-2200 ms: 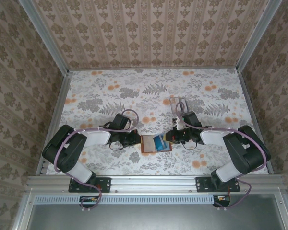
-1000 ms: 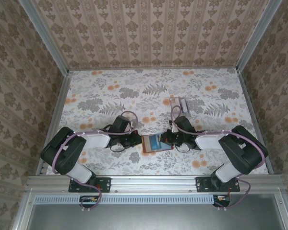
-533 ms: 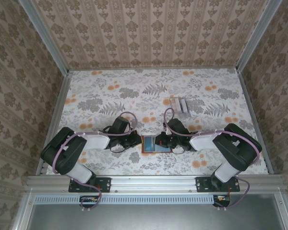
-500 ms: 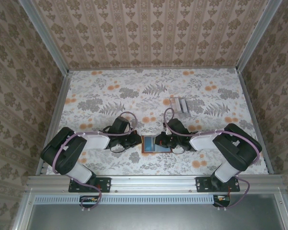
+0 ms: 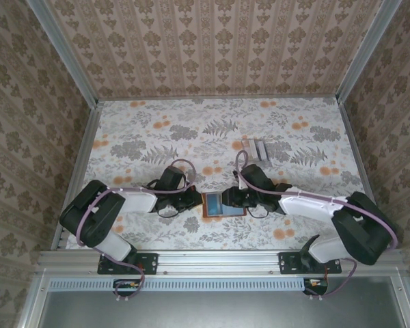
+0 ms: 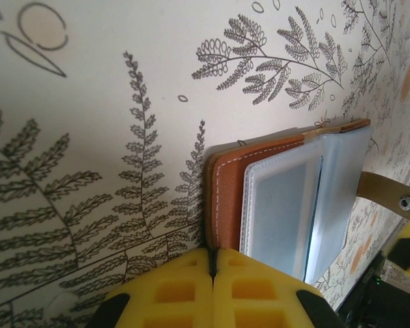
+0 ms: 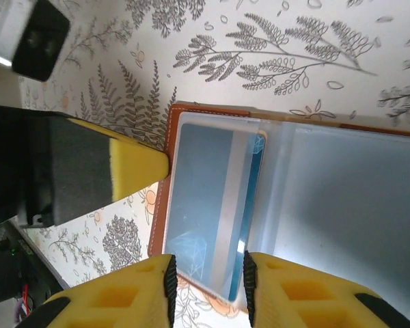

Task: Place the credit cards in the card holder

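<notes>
Currently: card in the sleeve, both tools at the holder

Closest to me, on the top view, both arms reach inward from their bases and meet low over the desk (image 5: pixel 157 130) near its front edge. My left tool (image 6: pixel 212 263) is fully closed, its yellow tips pressed together against the leather edge of the card holder (image 6: pixel 225 198). I cannot tell whether it pinches the cover or only touches it. My right tool (image 7: pixel 206 277) stands narrowly parted, and the near end of a light-blue credit card (image 7: pixel 208 191) lies in the gap. I cannot tell whether the tool touches it.

The card holder lies open and flat between the two tools, clear sleeves facing up. That credit card sits under the sleeve on the half nearer the left tool. A tan strap (image 6: pixel 386 195) with a snap sticks out from the holder's far side. Farther back, well apart from the holder, a small clear tray (image 5: pixel 257 149) lies on the desk; what it holds is too small to tell.
</notes>
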`<state>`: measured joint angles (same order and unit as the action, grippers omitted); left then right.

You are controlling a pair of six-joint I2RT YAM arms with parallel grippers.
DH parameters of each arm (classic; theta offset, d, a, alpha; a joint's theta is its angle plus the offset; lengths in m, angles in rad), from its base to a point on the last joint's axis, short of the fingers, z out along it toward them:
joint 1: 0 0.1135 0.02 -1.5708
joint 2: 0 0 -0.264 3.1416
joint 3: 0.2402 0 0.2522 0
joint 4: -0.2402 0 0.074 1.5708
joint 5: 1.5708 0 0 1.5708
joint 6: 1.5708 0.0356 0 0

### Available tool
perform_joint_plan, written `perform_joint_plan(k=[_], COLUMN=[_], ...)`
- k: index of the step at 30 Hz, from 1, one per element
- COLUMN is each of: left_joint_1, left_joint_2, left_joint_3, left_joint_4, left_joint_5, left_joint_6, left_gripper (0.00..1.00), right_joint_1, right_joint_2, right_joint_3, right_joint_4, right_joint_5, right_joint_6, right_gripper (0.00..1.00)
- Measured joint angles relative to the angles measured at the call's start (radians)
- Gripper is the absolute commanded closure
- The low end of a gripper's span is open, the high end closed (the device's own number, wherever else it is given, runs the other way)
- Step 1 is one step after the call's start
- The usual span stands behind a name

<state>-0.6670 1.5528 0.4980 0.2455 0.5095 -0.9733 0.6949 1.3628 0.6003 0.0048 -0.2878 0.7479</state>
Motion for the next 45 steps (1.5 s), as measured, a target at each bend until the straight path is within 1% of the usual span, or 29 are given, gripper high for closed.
perform_joint_plan(k=[3,6,12,17,20,26,34,37,45], left_joint_1=[0.000,0.000,0.000,0.000,0.000,0.000,0.000,-0.001,-0.001], left_joint_2=[0.008,0.014,0.019,0.024,0.025,0.026,0.040,0.047,0.058], left_joint_3=[0.000,0.004,0.011,0.018,0.023,0.029,0.042,0.048,0.063], left_joint_4=[0.015,0.018,0.016,0.012,0.004,-0.006,-0.010,-0.009,-0.016], left_joint_5=[0.004,0.009,0.010,0.010,0.010,0.010,0.017,0.018,0.026], left_joint_6=[0.000,0.000,0.000,0.000,0.000,0.001,0.001,0.001,0.005], left_gripper=[1.00,1.00,1.00,1.00,1.00,1.00,1.00,1.00,1.00], right_joint_1=[0.000,0.000,0.000,0.000,0.000,0.002,0.004,0.004,0.004], right_joint_2=[-0.037,-0.041,-0.036,0.013,0.044,0.047,0.047,0.047,0.018], right_joint_3=[0.002,-0.001,-0.003,-0.005,-0.005,-0.005,-0.005,-0.005,-0.005], right_joint_4=[-0.072,-0.134,-0.200,-0.188,-0.169,-0.142,-0.143,-0.139,-0.084], right_joint_5=[0.053,0.106,0.161,0.159,0.153,0.134,0.122,0.114,0.080], right_joint_6=[-0.020,-0.031,-0.042,-0.042,-0.043,-0.043,-0.043,-0.043,-0.043], right_gripper=[0.56,0.53,0.53,0.59,0.66,0.77,0.84,0.84,0.76])
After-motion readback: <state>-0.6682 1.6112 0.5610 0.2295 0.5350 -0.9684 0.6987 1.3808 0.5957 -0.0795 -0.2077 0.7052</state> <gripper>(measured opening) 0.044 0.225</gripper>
